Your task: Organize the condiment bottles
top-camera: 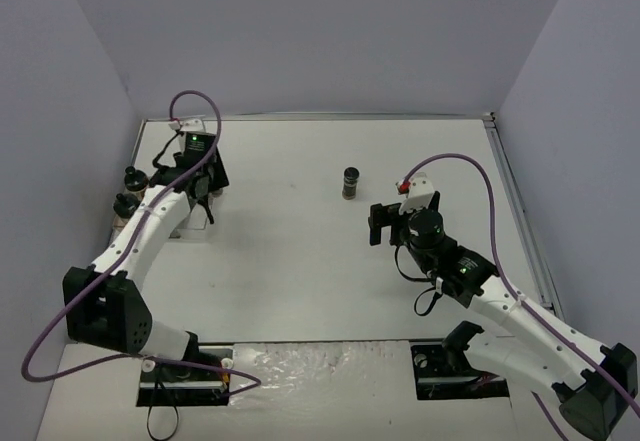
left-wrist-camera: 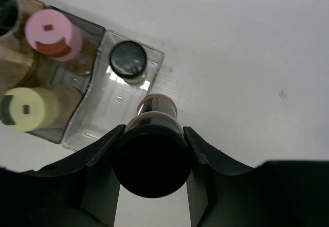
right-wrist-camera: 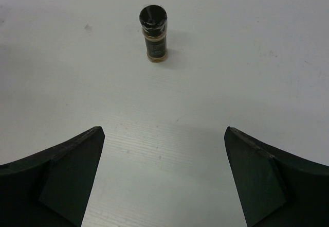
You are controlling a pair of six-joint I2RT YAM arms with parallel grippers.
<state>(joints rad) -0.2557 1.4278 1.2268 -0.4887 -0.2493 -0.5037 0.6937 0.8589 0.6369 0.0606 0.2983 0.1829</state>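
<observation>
The left hand [left-wrist-camera: 154, 132] is closed on a black-capped jar [left-wrist-camera: 150, 160] beside the clear tray [left-wrist-camera: 103, 115], a grasp hidden in the top view. In the tray a second black-capped jar is seen, and in the next tray a pink-capped jar [left-wrist-camera: 53, 34] and a pale-yellow-capped jar [left-wrist-camera: 28, 108]. The right hand [right-wrist-camera: 163, 134] is held open; farther out, a lone jar [right-wrist-camera: 153, 34] stands upright on the table [top-camera: 280, 261]

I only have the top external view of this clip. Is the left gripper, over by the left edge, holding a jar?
Observer: Yes. The left wrist view shows the left gripper shut on a black-capped jar.
Operator: What sits beside it?
Observer: A clear tray holding a second black-capped jar, and next to it a tray with a pink-capped jar and a pale-yellow-capped jar.
Operator: And the right gripper?
Observer: The right gripper is open wide, facing the lone jar, which stands upright on the table, untouched.
</observation>
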